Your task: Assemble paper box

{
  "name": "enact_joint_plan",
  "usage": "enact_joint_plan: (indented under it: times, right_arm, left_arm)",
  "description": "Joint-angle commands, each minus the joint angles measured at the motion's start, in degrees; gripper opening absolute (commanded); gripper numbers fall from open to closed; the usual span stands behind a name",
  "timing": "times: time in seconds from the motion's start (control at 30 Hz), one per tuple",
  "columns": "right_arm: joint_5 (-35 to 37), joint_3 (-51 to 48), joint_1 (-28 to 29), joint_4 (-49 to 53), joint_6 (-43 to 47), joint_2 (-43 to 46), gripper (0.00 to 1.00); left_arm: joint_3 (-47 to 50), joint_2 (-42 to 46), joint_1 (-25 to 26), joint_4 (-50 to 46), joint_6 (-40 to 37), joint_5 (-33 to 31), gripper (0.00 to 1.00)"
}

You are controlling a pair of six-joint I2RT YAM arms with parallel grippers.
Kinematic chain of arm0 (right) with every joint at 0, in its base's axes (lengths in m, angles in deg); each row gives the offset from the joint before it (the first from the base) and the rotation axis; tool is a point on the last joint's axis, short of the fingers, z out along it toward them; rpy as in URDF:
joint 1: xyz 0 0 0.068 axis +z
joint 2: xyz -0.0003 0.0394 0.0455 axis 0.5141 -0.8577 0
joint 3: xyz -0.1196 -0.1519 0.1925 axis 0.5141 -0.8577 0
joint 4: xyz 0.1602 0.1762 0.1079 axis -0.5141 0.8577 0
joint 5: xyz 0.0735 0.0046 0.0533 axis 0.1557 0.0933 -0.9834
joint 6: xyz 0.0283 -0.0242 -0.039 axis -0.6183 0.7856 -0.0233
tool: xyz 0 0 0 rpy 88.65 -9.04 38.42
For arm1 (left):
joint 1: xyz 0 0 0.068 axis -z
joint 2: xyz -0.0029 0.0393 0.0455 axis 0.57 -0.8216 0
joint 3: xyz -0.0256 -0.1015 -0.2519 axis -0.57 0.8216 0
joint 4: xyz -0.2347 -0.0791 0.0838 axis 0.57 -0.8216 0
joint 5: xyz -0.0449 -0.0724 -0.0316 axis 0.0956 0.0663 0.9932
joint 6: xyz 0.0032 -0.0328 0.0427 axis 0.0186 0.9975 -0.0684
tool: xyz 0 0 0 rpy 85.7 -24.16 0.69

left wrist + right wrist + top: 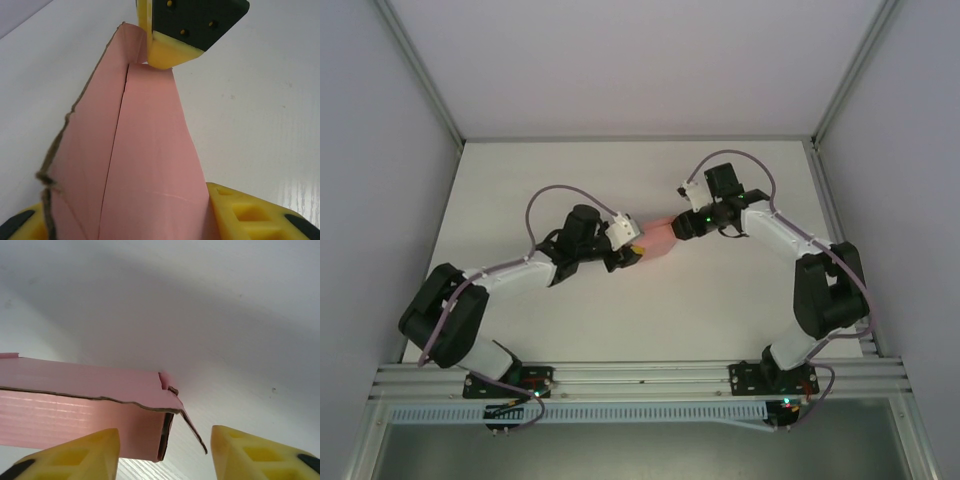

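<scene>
- Clamping the paper box (663,240) from the left, the left gripper (631,249) presses its yellow fingers (250,217) against both sides of the card.
- At the middle of the white table (620,180), the box is plain pink and half-folded, with a ragged edge and a loose corner flap.
- The right gripper (682,224) stands wide, one finger (172,52) touching the box's far end.

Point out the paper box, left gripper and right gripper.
paper box (662,240): top external view, pink face.
left gripper (125,199): left wrist view, midway between fingertips.
right gripper (164,440): right wrist view, midway between fingertips.
</scene>
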Motion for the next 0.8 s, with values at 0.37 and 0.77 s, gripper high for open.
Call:
enact_joint_plan:
  times: [0.37,0.77]
  right_arm:
    - [4.5,5.5,-0.3,2.9,3.8,-2.1,0.40]
    - [-0.8,10.3,-0.1,12.0,-2.5,-1.9,0.00]
  left_arm:
    - [-0.8,-4.9,0.0,-12.8,0.2,-1.9,0.41]
    - [-5.7,-8.0,0.3,-19.8,-0.8,-8.0,0.42]
